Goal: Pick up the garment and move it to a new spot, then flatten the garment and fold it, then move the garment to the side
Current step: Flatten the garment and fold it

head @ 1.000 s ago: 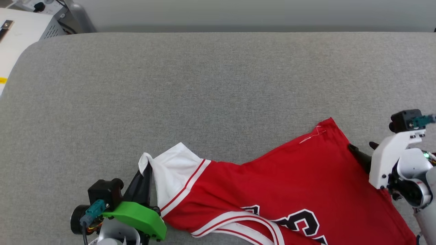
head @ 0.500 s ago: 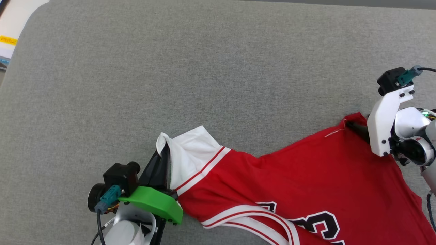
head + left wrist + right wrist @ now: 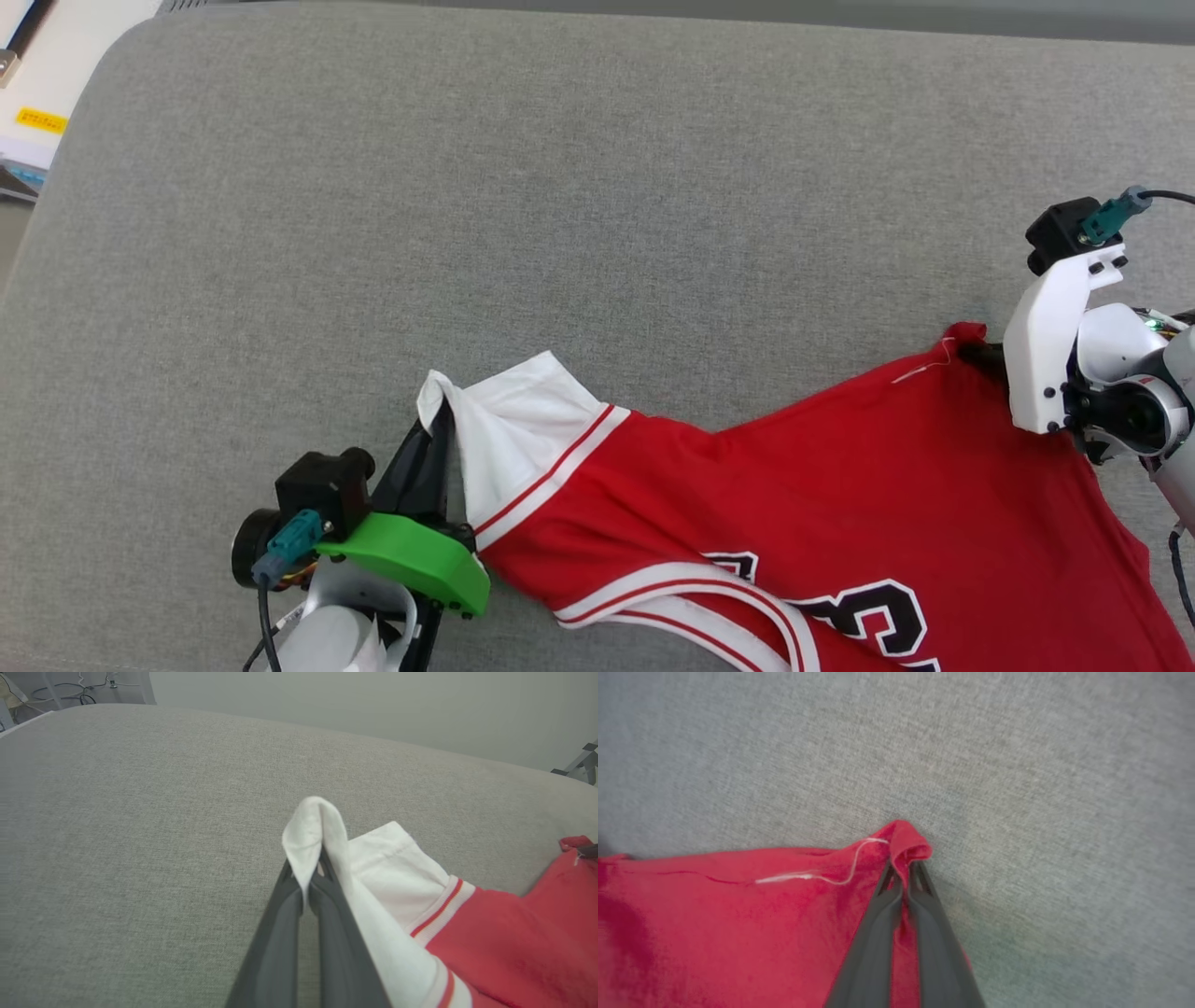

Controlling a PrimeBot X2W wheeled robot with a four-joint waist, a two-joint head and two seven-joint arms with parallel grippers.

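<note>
Head view first: the garment (image 3: 794,523), a red jersey with white sleeves, lies rumpled across the lower right of the grey surface (image 3: 560,233), with its printed number running off the bottom edge.

The big change is at the far red corner. A second ago the right pincer (image 3: 978,353) had its fingers apart beside the shirt's side edge. Now it's clamped tight on that corner. The right wrist view shows a small fold of red cloth bunched just above the closed tips, with a loose white thread (image 3: 817,875) trailing beside it.

The left pincer (image 3: 306,879) is the same as before, clenched on the tip of the white sleeve with cloth folded over its tips. The camera tilted too, so don't read the shifted picture as the shirt sliding.

What that means, I reckon: both ends are held now, so the pick-up is basically set and lifting it to a new spot can start. Flattening, folding and moving it aside are all still to do. The right grip looks like a thin bite and could slip.
</note>
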